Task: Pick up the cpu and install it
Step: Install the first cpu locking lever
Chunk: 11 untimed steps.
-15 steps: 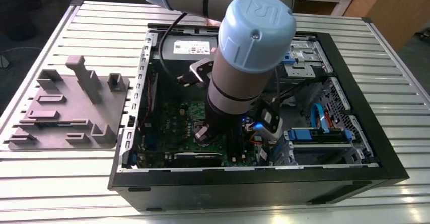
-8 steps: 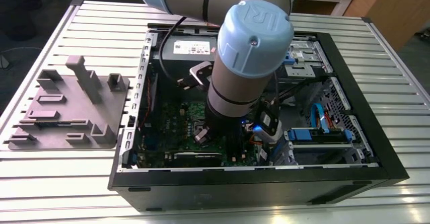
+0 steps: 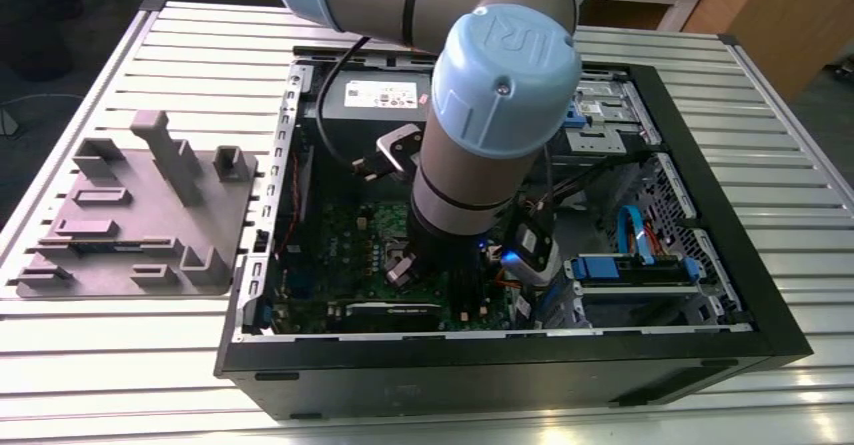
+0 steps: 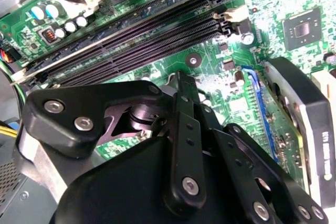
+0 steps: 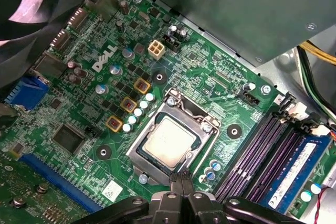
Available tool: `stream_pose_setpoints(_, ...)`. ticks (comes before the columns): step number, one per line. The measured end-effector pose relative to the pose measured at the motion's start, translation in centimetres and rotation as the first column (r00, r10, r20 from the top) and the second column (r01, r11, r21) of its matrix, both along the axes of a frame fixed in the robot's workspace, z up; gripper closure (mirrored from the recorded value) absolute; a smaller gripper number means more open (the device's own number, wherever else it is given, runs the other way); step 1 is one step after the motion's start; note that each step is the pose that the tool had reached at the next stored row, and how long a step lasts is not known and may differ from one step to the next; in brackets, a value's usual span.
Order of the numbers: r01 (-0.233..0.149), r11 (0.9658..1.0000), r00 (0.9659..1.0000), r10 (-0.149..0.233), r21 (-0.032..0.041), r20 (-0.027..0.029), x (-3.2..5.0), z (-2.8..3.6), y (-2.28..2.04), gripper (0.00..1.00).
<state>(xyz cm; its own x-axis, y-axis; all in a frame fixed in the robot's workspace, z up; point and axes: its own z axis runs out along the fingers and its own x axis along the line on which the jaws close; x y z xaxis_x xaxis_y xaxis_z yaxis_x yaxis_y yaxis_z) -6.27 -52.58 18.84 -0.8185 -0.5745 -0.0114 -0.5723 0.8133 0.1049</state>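
The cpu (image 5: 169, 141), a small square chip with a pale silver top, lies flat inside the silvery socket frame (image 5: 207, 124) of the green board (image 5: 210, 85) in the first wrist view. My gripper (image 5: 181, 181) hovers at the edge of that frame, its two thin fingertips pressed together and holding nothing. In the second wrist view the black finger linkage converges to the gripper tip (image 4: 181, 80) just over the board (image 4: 220, 82). The exterior view shows the arm (image 3: 494, 95) reaching down into the open computer case (image 3: 507, 365).
Dark memory slots (image 5: 262, 150) run beside the socket, one holding a blue stick. A big grey metal box (image 5: 252, 9) and yellow cables border the board. A graphics card (image 4: 310, 119) stands nearby. A grey tray (image 3: 134, 215) sits on the slatted table at the exterior view's left.
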Motion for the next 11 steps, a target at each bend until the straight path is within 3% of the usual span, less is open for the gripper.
stream_pose_setpoints(11, 0.0, 1.0, 1.0, 0.0, 0.0003, 0.0001, 0.05, -0.13, -0.01, 0.9)
